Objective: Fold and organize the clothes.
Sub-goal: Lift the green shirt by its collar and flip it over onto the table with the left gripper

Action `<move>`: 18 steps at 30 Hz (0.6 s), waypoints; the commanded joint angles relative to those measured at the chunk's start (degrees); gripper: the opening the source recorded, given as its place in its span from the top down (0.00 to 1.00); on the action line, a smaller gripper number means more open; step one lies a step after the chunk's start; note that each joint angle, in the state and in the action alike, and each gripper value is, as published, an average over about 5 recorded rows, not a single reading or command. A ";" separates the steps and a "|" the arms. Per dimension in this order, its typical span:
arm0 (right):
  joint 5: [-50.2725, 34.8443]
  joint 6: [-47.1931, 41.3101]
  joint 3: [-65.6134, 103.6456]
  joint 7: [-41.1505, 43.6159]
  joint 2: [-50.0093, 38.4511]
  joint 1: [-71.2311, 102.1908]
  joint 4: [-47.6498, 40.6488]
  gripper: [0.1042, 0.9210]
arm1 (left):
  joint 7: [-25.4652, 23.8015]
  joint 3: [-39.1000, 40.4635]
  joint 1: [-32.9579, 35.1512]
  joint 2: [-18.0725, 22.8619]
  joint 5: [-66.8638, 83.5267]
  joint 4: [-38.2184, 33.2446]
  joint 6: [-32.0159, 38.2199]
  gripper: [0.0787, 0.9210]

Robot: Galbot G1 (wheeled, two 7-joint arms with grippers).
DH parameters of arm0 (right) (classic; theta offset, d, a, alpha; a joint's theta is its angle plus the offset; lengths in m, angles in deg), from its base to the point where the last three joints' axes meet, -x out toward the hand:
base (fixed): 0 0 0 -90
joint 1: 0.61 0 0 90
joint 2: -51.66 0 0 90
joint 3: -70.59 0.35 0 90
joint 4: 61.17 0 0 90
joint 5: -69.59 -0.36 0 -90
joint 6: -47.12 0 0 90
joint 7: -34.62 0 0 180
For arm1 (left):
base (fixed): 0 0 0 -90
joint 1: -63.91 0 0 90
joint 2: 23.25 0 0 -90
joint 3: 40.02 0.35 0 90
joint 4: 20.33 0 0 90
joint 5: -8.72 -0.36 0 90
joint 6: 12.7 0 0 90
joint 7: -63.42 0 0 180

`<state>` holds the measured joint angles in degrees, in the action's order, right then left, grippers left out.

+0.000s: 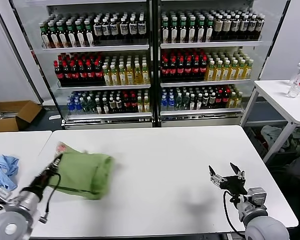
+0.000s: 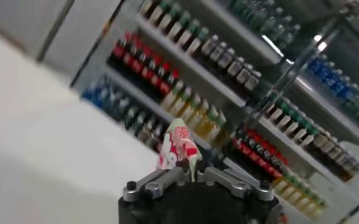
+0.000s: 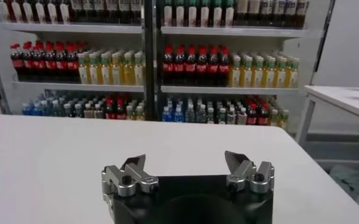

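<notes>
Soft matt cotton cloth is seen in the green T-shirt (image 1: 85, 172) near the table's left edge, creased. The table (image 1: 175, 165) top is smooth, white, faintly glossy. Matt black plastic and bare metal are shown on the right gripper (image 3: 185, 173).

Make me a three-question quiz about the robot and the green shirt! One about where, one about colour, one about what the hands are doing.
1. Where is the green T-shirt?
A. above the table's left part
B. floor
C. shelf

2. What colour is the garment on the neighbouring table?
A. red
B. light blue
C. black

3. How do the jaws of the right gripper stand?
A. shut on the shirt
B. shut, empty
C. open, empty

Answers: 1 A, it hangs above the white table, pinched by the left gripper. 2 B, pale blue folds. 3 C, jaws apart, nothing between.
</notes>
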<state>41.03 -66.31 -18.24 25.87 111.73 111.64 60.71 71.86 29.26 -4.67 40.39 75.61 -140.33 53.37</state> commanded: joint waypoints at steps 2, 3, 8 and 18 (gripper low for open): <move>0.17 0.06 0.41 0.12 0.12 0.50 0.61 0.12 | 3.73 38.15 -7.30 11.30 -35.98 -0.58 0.74 0.97; 0.16 0.06 0.73 0.12 0.13 0.67 0.69 0.12 | 4.33 41.40 -9.44 13.24 -36.35 2.65 0.89 0.97; 0.21 0.24 3.07 0.23 0.33 2.09 1.19 0.12 | 7.29 52.65 -21.23 22.90 -33.86 15.76 0.92 0.97; -0.45 -0.49 6.36 0.85 -0.34 2.63 1.73 0.12 | 7.39 63.66 -34.49 30.76 -29.24 28.58 3.20 0.97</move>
<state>40.85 -66.17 -14.52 26.37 111.83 113.81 62.22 78.60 70.00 -23.50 59.72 50.24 -126.79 54.80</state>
